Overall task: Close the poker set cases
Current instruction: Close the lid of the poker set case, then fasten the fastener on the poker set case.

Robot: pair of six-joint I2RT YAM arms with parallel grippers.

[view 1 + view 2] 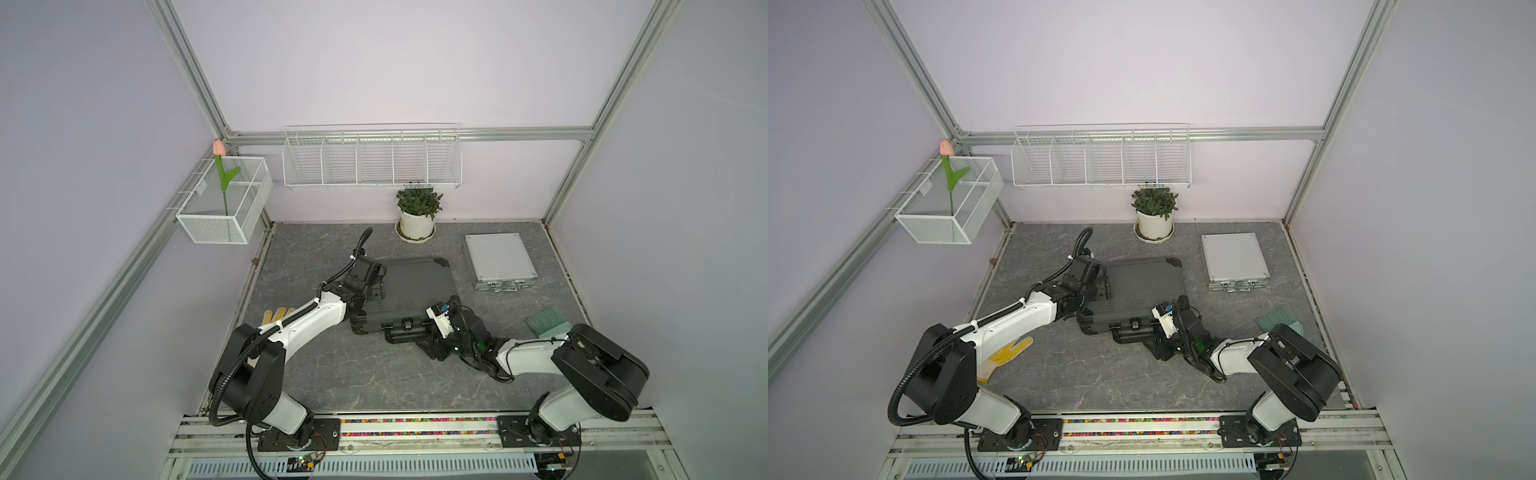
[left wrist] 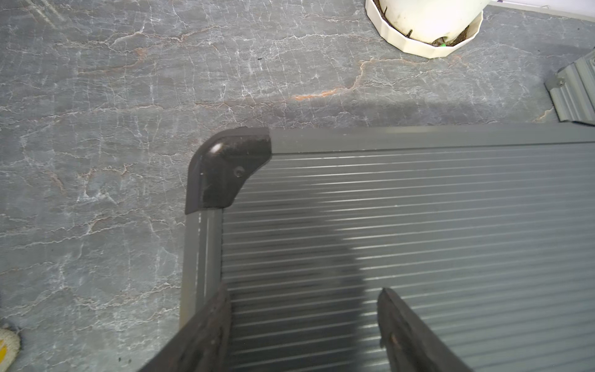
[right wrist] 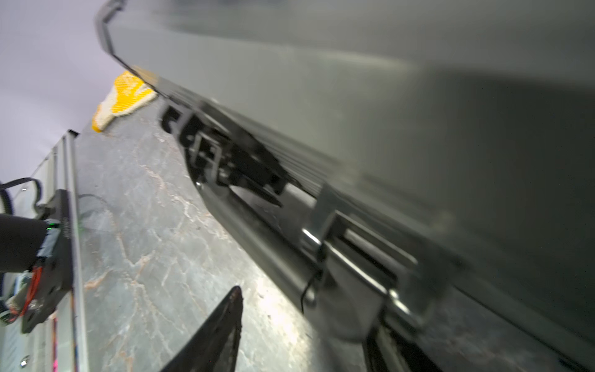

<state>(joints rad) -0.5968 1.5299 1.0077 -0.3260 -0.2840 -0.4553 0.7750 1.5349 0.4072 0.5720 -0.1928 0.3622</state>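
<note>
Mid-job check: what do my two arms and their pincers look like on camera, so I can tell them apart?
Both arms have white shells on the links and bulky black joint housings. The left arm carries a thick black ribbed hose; the right arm has thin black cables and a white wrist module with a blue mark. The left pincer has black, flat, tapering fingers.
</note>
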